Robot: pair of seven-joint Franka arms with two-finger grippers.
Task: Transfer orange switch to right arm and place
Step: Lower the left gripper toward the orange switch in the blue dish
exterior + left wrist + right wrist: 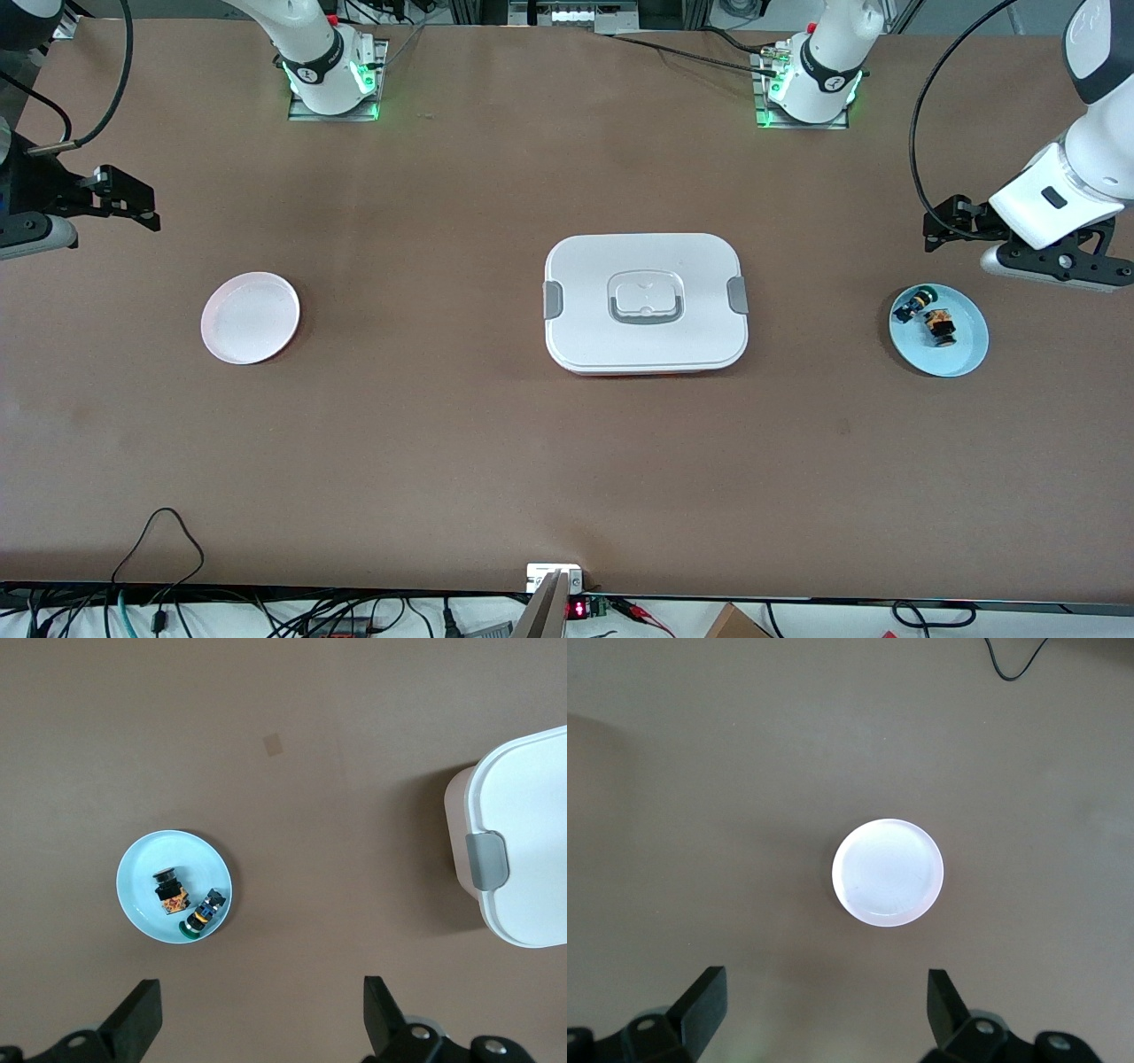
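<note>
Meanwhile both hands, left [257, 1019] and right [824, 1014], hang released at the table's [443, 425] ends.

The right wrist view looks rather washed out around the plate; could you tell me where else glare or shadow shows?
Right wrist view: the pink plate glares almost white. Front view: even light, with a soft shadow under the white lidded box. Left wrist view: the box shades the table beside it; the orange switch on the blue plate stays clear.

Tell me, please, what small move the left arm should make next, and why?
Probably lower the open left pincer onto the orange switch, which lies untouched in the blue dish beside the green-capped part. The right pincer waits open above the white plate.
</note>
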